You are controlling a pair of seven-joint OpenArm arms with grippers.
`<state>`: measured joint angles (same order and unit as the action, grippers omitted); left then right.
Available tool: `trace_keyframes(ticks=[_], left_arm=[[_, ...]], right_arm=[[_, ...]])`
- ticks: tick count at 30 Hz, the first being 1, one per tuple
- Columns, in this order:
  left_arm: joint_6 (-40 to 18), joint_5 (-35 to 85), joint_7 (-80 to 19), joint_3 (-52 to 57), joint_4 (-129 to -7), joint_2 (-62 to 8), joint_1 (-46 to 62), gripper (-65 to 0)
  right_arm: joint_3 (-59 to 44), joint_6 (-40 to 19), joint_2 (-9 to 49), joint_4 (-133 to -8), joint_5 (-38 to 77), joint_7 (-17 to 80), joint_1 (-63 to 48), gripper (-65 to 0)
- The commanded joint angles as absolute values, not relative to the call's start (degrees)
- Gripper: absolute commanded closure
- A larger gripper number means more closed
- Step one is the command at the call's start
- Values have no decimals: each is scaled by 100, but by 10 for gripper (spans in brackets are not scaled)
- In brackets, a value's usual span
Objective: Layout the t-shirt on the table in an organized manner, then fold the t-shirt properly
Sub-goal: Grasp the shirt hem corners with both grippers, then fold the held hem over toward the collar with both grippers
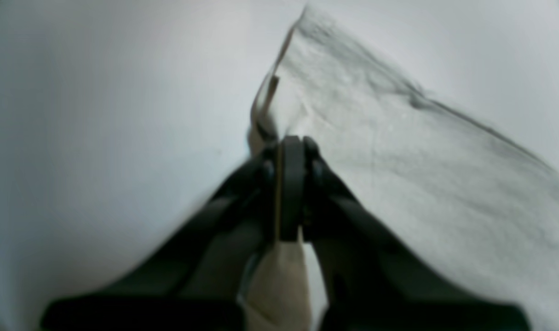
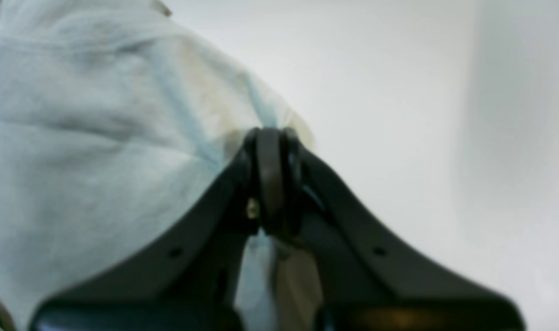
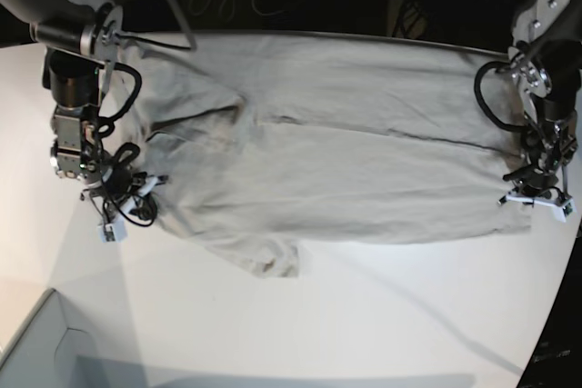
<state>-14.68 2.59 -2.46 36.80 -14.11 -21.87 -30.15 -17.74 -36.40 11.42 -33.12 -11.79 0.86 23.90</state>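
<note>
On the smooth white worktop the plain grey-beige cotton t-shirt lies spread, lightly creased. The left pincer pinches its hem corner; the right pincer its collar-end edge.

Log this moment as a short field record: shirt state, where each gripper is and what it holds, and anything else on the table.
t-shirt: spread across the table, wrinkled, collar end toward the base view's left, not lying fully smooth
left gripper: shut on the shirt's edge at the base view's right end
right gripper: shut on shirt fabric at the base view's left end
sleeve: sticks out toward the near side
other item: pale grey box corner, near left corner of the base view
fold stage: far side folded in over the body, near side not yet folded
</note>
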Motion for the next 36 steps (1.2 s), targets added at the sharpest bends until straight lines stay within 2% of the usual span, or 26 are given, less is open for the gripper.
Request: trace_keyframes(ticks=[1, 7, 16, 24, 32, 36], left_arm=[[-1516, 286, -127, 3697, -1534, -2281, -3152, 0], [-1534, 295, -127, 3697, -1552, -2281, -3169, 0], [-1534, 295, -356, 3697, -2703, -2018, -2826, 0], [-1543, 1525, -1314, 3688, -4989, -1701, -1798, 0], [-1543, 2343, -1367, 3688, -5516, -1727, -1042, 0], [-1543, 2536, -1349, 3688, -5516, -1736, -752, 0]], right_arm=[[-1798, -3723, 1235, -3424, -1103, -66, 2545, 0], [-1815, -3723, 1297, -4347, -1086, -66, 2062, 0], [-1815, -3723, 1007, -6290, -1086, -22, 1007, 0], [-2018, -3723, 760, -7574, -1086, -22, 145, 0], [-2378, -3732, 418, -8523, -1086, -84, -848, 0], [-2387, -3732, 347, -8611, -1086, -374, -1341, 0]])
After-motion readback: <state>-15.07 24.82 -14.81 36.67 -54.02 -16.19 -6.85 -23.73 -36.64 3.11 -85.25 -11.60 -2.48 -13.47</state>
